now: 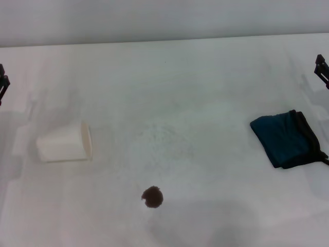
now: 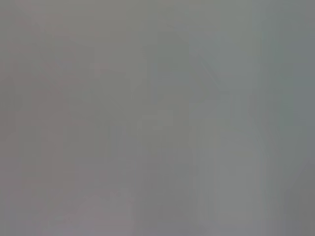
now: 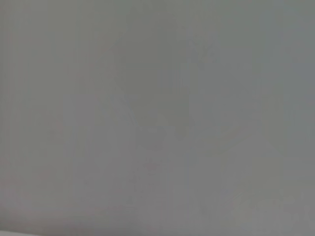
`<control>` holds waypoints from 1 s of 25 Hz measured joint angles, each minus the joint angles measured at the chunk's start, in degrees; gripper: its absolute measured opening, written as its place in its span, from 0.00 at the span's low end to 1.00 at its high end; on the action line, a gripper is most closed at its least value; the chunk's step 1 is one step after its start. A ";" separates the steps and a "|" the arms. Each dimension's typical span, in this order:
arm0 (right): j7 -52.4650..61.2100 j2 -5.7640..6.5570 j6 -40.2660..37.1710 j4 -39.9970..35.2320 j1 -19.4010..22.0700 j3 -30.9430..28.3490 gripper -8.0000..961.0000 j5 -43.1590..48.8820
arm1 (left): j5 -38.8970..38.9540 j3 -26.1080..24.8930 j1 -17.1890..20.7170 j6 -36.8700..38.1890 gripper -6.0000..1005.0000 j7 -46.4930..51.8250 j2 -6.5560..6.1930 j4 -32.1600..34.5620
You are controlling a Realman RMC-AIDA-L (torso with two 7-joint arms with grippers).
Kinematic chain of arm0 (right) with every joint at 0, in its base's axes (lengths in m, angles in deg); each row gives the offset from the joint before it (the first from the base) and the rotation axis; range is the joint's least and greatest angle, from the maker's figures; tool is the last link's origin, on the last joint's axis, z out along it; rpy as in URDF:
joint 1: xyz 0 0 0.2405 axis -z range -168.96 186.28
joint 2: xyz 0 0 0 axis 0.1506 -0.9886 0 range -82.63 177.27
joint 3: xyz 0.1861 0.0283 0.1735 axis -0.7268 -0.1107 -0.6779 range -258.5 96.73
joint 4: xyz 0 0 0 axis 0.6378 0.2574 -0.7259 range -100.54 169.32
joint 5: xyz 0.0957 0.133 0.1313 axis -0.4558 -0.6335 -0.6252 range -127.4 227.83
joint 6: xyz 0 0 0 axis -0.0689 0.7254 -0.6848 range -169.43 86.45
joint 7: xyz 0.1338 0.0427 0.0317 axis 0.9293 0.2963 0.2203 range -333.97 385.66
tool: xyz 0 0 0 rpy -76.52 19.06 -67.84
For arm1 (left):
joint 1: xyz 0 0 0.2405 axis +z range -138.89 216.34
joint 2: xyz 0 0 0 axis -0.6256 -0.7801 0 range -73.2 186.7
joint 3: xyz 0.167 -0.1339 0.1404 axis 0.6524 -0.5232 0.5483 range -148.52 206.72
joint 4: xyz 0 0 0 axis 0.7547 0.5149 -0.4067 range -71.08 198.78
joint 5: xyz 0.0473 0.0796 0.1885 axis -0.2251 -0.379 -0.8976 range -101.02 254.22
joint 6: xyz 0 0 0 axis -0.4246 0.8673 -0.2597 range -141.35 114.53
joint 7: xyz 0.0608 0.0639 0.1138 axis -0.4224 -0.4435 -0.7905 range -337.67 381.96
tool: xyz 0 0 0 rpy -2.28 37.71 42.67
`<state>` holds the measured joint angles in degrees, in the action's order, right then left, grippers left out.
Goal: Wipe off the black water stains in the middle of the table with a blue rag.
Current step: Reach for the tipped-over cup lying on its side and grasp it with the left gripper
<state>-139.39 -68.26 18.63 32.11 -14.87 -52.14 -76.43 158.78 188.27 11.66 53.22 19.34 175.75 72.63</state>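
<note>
The black water stain [image 1: 152, 197] is a small round dark blot on the white table [image 1: 185, 92], near the front middle in the head view. The blue rag [image 1: 288, 139] lies folded at the right side of the table, with its black trim along the right edge. My left gripper [image 1: 2, 82] shows only as a dark tip at the left edge, far from the stain. My right gripper [image 1: 322, 69] shows as a dark tip at the right edge, above and behind the rag. Both wrist views show only plain grey surface.
A white cup [image 1: 65, 142] lies on its side at the left of the table, mouth toward the right. Faint grey smudges mark the table's middle. The table's far edge runs along the top of the head view.
</note>
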 joint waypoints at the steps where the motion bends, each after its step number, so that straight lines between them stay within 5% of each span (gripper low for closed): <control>1: 0.00 0.00 -0.01 0.00 0.00 0.00 0.91 0.00 | 0.00 0.00 0.00 0.05 0.87 0.00 0.00 0.00; 17: 0.00 -0.09 -0.16 0.55 -0.17 0.00 0.91 0.00 | -0.77 0.00 -0.09 0.04 0.87 1.27 -0.44 -0.24; 25: 0.00 -0.09 -0.18 0.62 -0.13 -0.04 0.91 0.00 | -18.03 0.24 -4.83 0.24 0.87 24.31 -0.66 -13.13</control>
<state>-139.39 -68.34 18.45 32.72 -15.00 -52.19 -76.43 140.75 188.51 6.83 53.46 43.64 175.09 59.50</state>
